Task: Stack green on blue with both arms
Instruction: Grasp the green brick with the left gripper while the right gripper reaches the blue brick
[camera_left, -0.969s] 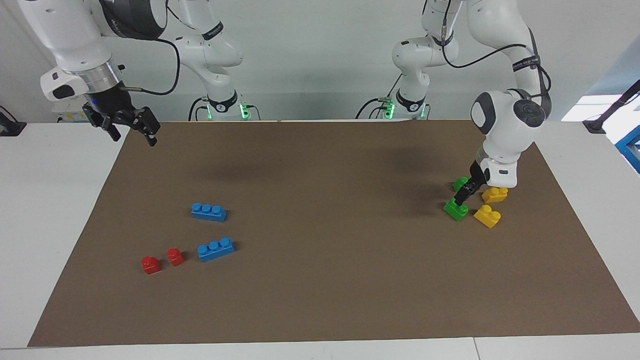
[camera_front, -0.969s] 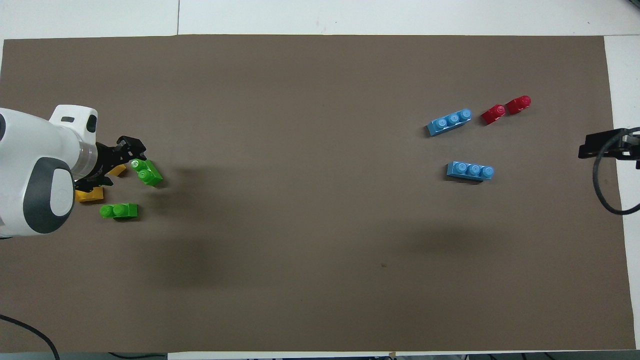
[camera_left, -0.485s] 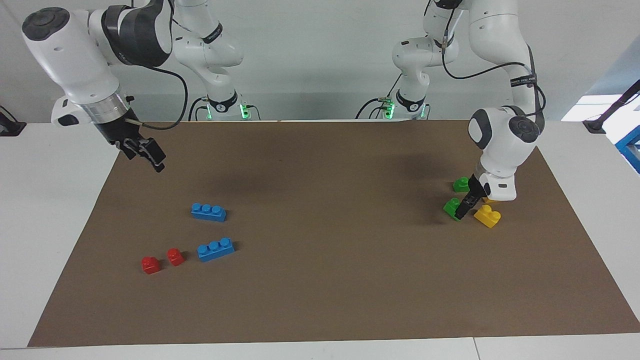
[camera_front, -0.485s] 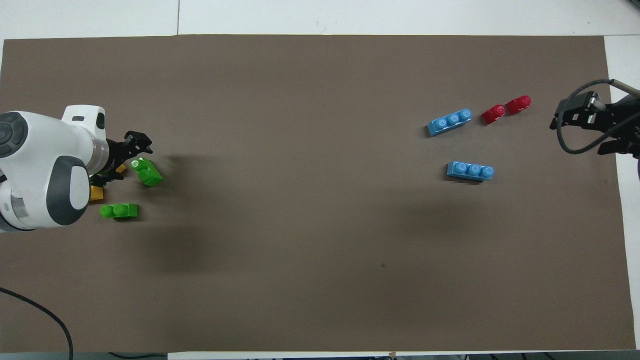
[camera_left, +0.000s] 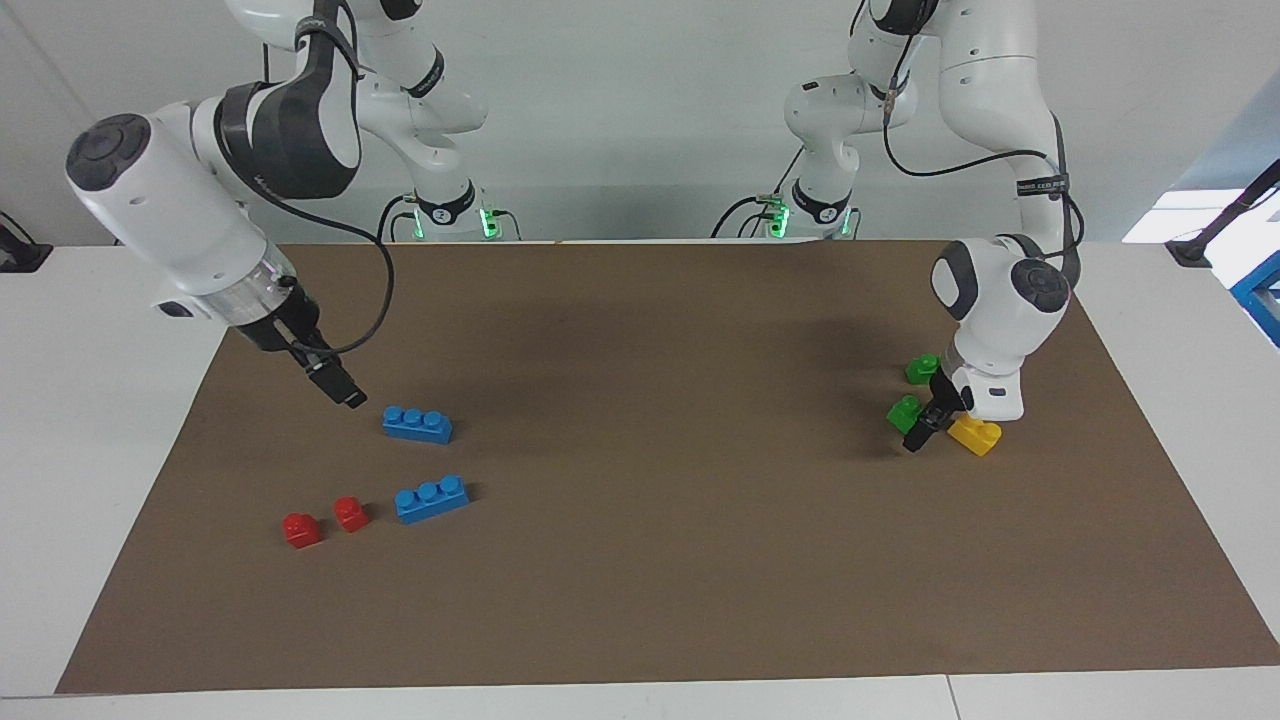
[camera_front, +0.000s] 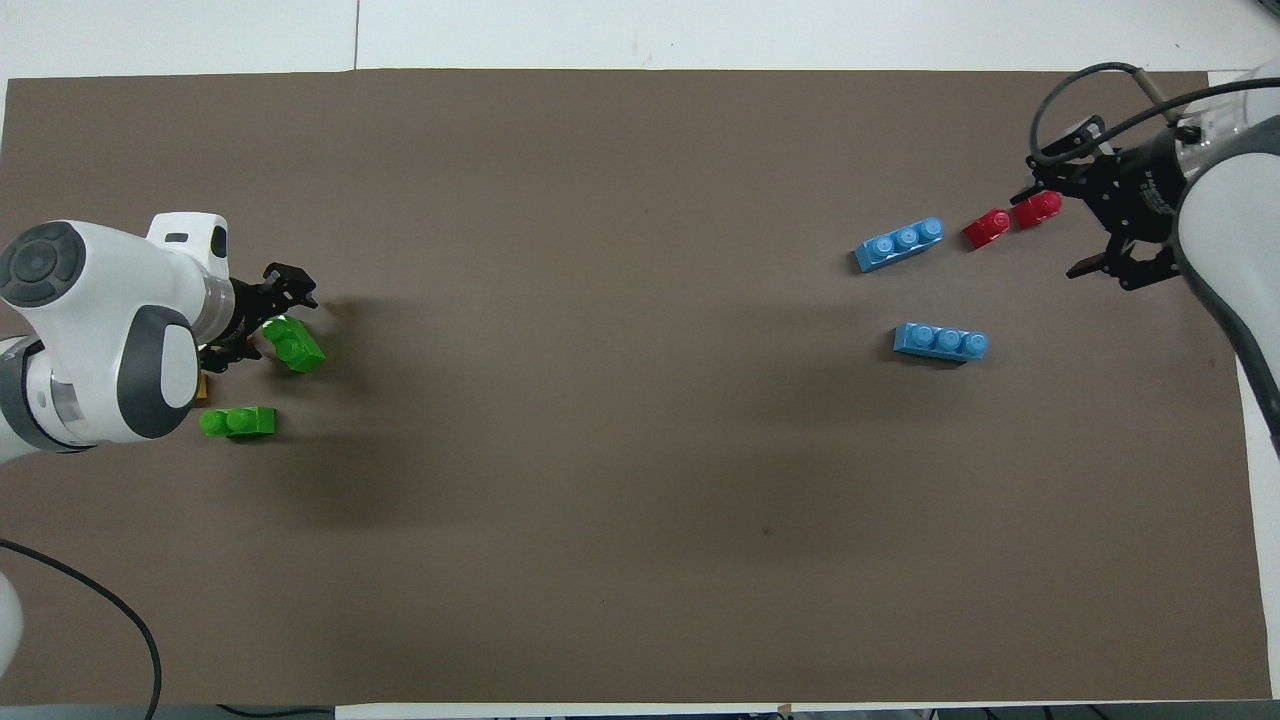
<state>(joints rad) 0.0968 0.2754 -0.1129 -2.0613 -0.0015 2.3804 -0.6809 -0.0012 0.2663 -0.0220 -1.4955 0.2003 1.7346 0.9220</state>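
Two green bricks lie at the left arm's end of the brown mat. My left gripper is down at the green brick that lies farther from the robots. It is open, and I cannot tell whether the brick sits between its fingers. The other green brick lies free. Two blue bricks lie toward the right arm's end, one nearer to the robots, one farther. My right gripper hangs open and empty over the mat beside the farther blue brick.
Two red bricks lie beside the farther blue brick, toward the right arm's end. A yellow brick sits right beside the left gripper, partly under the left wrist. The brown mat covers most of the white table.
The right arm has swung down from the mat's corner toward the farther blue brick. The left gripper has sunk lower at the green brick.
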